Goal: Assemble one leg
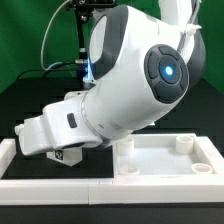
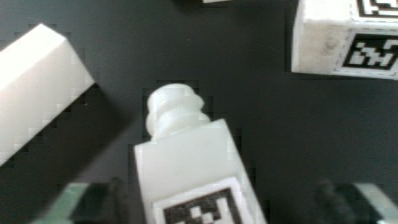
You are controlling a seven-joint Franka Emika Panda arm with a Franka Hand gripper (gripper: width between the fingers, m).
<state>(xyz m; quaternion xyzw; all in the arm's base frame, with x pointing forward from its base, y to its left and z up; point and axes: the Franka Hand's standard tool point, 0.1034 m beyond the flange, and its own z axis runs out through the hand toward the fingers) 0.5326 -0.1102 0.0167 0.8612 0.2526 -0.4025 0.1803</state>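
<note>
In the wrist view a white leg (image 2: 187,160) lies on the dark table between my fingers. Its threaded tip points away from me and a square tag is on its blocky body. My gripper (image 2: 224,202) is open. One finger (image 2: 93,200) stands close to the leg's side and the other finger (image 2: 352,198) is well apart from it. A second leg (image 2: 349,42) with a tag lies further off. In the exterior view my gripper (image 1: 64,152) is low over the table at the exterior view's left, and the leg's tagged end shows under the arm.
The large white tabletop (image 1: 160,160) with round corner sockets lies at the exterior view's right. A white rail (image 1: 100,186) runs along the front. A white slanted edge (image 2: 36,90) lies beside the leg in the wrist view. The bulky arm (image 1: 140,80) blocks the middle.
</note>
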